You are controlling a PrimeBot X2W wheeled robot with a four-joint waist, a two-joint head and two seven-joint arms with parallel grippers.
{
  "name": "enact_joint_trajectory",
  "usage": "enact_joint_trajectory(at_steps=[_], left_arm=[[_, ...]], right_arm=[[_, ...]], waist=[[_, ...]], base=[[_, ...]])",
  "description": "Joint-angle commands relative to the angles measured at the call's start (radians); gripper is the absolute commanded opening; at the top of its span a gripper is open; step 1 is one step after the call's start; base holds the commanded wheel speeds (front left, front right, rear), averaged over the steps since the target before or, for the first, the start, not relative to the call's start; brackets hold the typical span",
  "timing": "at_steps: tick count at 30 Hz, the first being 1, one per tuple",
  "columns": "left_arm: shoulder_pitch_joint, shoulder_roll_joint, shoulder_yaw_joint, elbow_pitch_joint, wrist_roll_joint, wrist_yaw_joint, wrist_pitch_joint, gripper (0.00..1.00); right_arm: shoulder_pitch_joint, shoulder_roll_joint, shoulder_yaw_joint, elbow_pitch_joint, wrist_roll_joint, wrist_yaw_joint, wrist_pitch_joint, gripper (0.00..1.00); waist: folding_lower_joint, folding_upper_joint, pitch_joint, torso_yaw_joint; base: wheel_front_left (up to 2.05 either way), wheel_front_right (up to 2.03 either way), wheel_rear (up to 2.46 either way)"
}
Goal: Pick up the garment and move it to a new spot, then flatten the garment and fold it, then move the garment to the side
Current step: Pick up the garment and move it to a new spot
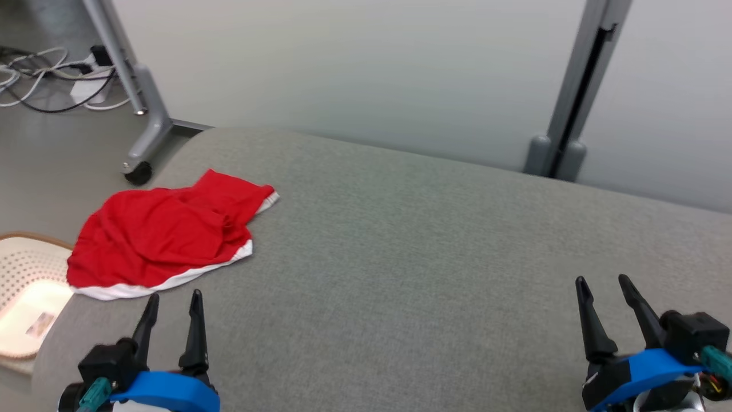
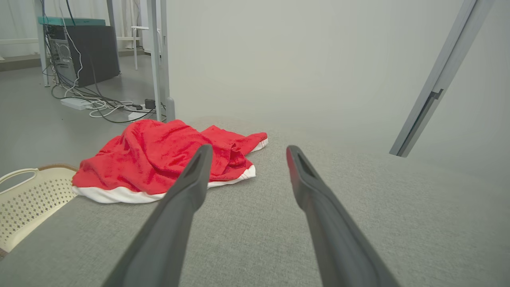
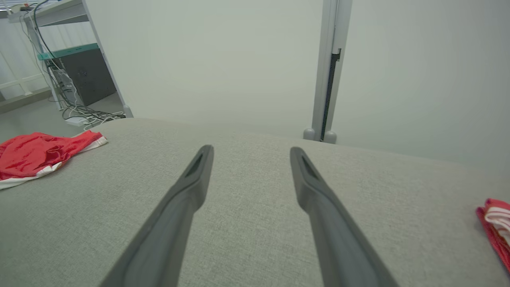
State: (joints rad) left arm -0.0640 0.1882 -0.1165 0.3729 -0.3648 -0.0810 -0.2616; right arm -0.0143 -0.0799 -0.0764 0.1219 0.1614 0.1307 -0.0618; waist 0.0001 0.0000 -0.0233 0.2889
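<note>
With the left gripper [image 1: 175, 295] and right gripper [image 1: 601, 280] both wide open and empty, the crumpled red garment [image 1: 166, 234] lies at ten o'clock by the edge of the tabletop [image 1: 400, 257], where a shallow pinch might push it off toward the basket [image 1: 28, 274] at eight o'clock.

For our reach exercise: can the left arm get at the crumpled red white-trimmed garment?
Likely yes: the open left gripper sits short of the crumpled red white-trimmed garment, only grey fabric surface between.

Garment [image 1: 160, 234] red, white trim; table [image 1: 400, 257] grey woven; basket [image 1: 28, 274] cream, perforated; pincer fingers [image 1: 196, 326] black.
</note>
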Motion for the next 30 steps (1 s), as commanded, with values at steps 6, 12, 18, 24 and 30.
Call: enact_joint_trajectory(at_steps=[6,12,18,24,30], left_arm=[[0.008,0.005,0.004,-0.010,0.002,-0.001,-0.005,1.00],[0.018,0.010,0.019,-0.020,-0.001,0.001,-0.004,1.00],[0.021,0.007,0.017,-0.031,-0.003,0.005,-0.004,1.00],[0.023,0.010,0.016,-0.049,-0.007,0.013,-0.002,1.00],[-0.034,0.038,0.040,-0.132,-0.043,-0.001,0.023,1.00]], right_arm=[[-0.011,-0.006,0.011,0.009,0.004,0.000,-0.010,1.00],[-0.017,-0.005,0.019,0.016,0.007,0.000,-0.012,1.00],[-0.021,-0.003,0.026,0.023,0.007,0.000,-0.015,1.00],[-0.026,-0.002,0.035,0.029,0.002,0.000,-0.017,1.00],[-0.026,-0.003,0.031,0.020,0.002,0.000,-0.014,1.00]], waist=[[-0.0001,0.0000,0.033,0.127],[-0.0001,0.0000,0.038,0.190],[-0.0001,0.0000,0.039,0.205],[-0.0001,0.0000,0.042,0.192],[-0.0001,0.0000,0.061,0.171]], base=[[0.00,0.00,0.00],[0.00,0.00,0.00],[0.00,0.00,0.00],[0.00,0.00,0.00],[0.00,0.00,0.00]])
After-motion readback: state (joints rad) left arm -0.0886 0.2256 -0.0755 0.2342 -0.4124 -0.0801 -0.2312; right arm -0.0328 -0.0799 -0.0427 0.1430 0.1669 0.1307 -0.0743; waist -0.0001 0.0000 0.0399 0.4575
